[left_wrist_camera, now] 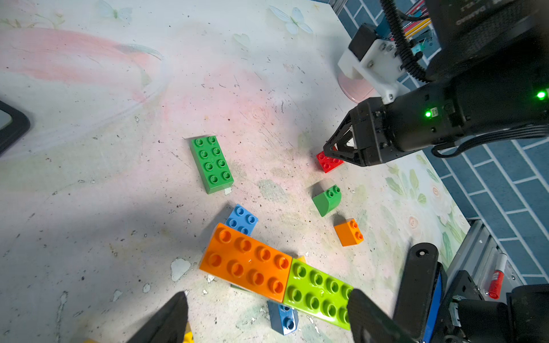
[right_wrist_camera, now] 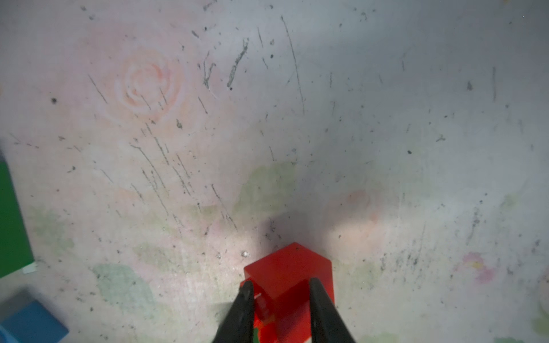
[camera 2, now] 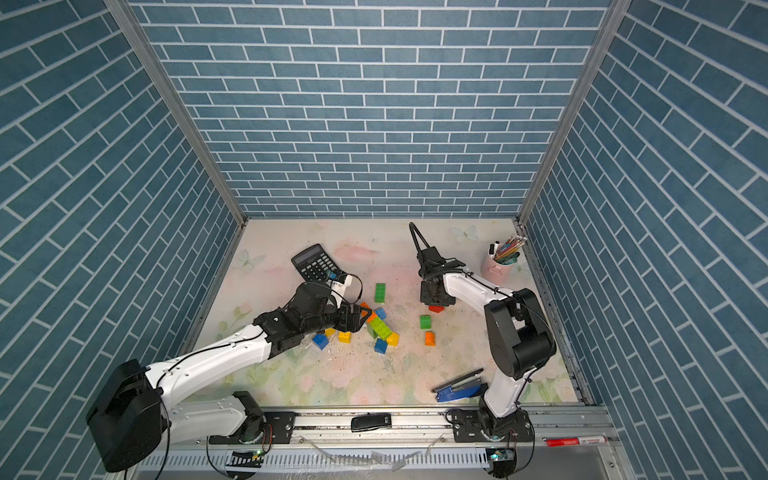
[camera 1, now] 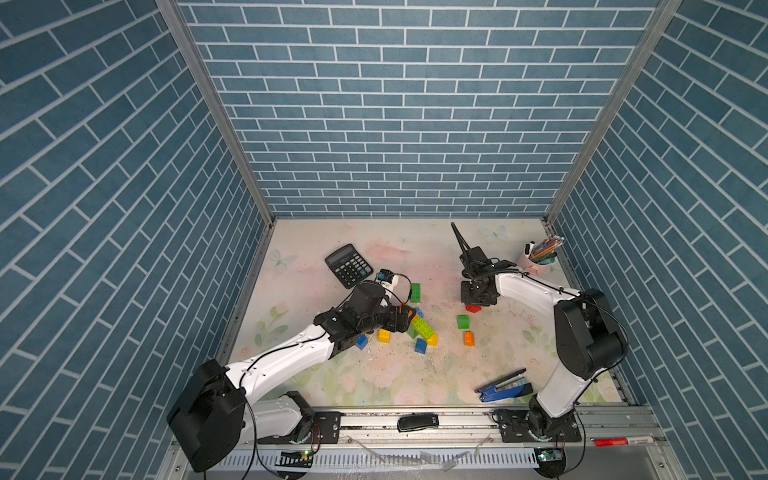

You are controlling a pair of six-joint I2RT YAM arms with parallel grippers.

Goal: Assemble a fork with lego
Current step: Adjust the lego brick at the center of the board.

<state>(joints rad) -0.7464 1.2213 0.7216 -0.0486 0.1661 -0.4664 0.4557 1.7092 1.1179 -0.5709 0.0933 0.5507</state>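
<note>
In both top views, chunky studded plastic bricks point(camera 1: 423, 327) are heaped mid-desk point(camera 1: 374, 374) beside the left tool point(camera 1: 407, 318). A long green brick point(camera 1: 415, 292) lies alone beyond the heap. A small green brick point(camera 1: 463, 321) and a small orange brick point(camera 1: 468, 338) sit apart to the right. The right tool point(camera 1: 473, 305) points straight down on a red brick point(camera 1: 473, 309), which it mostly hides.

Now the left wrist view, and we see the left tool's fingers point(left_wrist_camera: 175, 314) spread wide, gripping nothing. A glossy orange brick point(left_wrist_camera: 246, 261) and a lime brick point(left_wrist_camera: 318, 294) lie end to end between them, and one finger covers the lime one's far end. A blue brick point(left_wrist_camera: 242, 219) peeks from behind the orange. A second blue brick point(left_wrist_camera: 283, 319) is half buried underneath. The small green one has a rounded top.

On to the right wrist view: the right tool's black fingers point(right_wrist_camera: 243, 306) are partly open astride the smooth red brick, and the frame edge cuts off its lower part. The desk is scuffed, its flower print faded. We make out only blurred green and blue shapes at the edge.
</note>
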